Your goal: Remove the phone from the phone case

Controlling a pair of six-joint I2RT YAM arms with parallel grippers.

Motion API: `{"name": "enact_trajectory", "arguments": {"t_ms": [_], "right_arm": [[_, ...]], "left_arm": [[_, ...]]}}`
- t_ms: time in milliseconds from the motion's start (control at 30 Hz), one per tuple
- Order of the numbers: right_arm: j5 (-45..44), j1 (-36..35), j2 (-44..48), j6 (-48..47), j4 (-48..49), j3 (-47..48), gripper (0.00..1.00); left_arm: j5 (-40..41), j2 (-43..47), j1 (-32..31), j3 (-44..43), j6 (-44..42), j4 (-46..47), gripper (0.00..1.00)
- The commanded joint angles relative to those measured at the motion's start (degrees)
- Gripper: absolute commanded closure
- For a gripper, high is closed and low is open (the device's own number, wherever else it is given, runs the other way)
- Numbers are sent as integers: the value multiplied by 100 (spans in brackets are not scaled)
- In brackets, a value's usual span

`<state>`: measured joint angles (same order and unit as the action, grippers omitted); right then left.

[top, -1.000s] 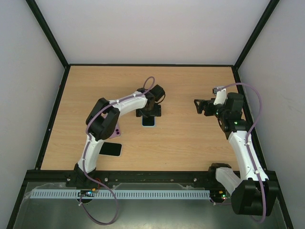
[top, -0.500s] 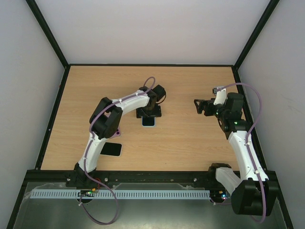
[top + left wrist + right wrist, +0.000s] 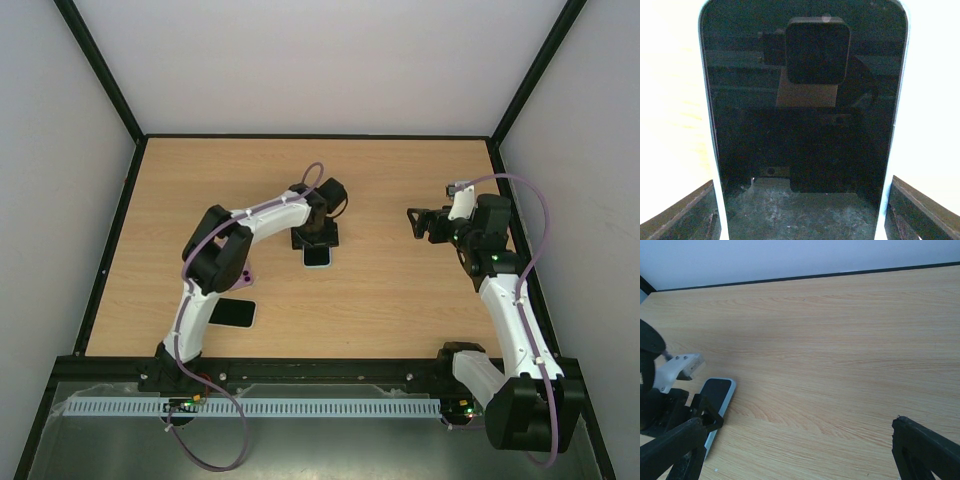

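Lying screen-up near the middle of the worktop [image 3: 390,300], the phone [image 3: 805,125] sits inside its pale blue phone case [image 3: 318,264], whose rim frames the dark glass on both long sides. Compared with half a second ago, phone and case have slid a little toward 4 o'clock in the overhead view. The left gripper [image 3: 316,240] has gone with them, and the left arm's elbow has swung slightly outward, toward 9 o'clock. The right arm has not changed.

The left gripper stands at the phone's 12 o'clock end. Its fingers [image 3: 687,212] press against the two long sides of the case, so it is clamped on the case. The right gripper [image 3: 418,222] hangs off at the phone's 3 o'clock, well apart from it, its fingers [image 3: 927,450] spread wide with nothing between them.

From above, the left gripper covers the far end of the phone. In the left wrist view the near end is cut off at the lower edge. A dark rounded square shows near the top of the glass, and I cannot tell whether it is a reflection. At 7 o'clock from the phone lies a dark flat slab [image 3: 235,313], one corner under the left arm. Just beyond it a small purple piece [image 3: 246,277] peeks out from under that arm, too hidden to identify.
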<state>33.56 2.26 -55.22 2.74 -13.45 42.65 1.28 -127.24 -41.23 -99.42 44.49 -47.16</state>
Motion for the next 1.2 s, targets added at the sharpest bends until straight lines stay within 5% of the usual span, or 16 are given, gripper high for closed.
{"name": "enact_trajectory", "arguments": {"t_ms": [0,133,467,767,1167], "right_arm": [[35,-24,-64,-58,44,23,3],[-8,-24,-158,16,113,43,0],[1479,-421,-634,169,-523,669,26],[1510,-1966,-498,536,-598,729,35],[1337,-2718,-760,574,-347,777,47]], "left_arm": [[-99,980,-207,382,210,551,38],[-100,1868,-326,1082,396,1306,38],[843,3820,-950,2974,970,3658,43],[1799,4568,-1303,3638,1240,4693,43],[1806,4716,-1385,3644,1342,4953,43]]}}
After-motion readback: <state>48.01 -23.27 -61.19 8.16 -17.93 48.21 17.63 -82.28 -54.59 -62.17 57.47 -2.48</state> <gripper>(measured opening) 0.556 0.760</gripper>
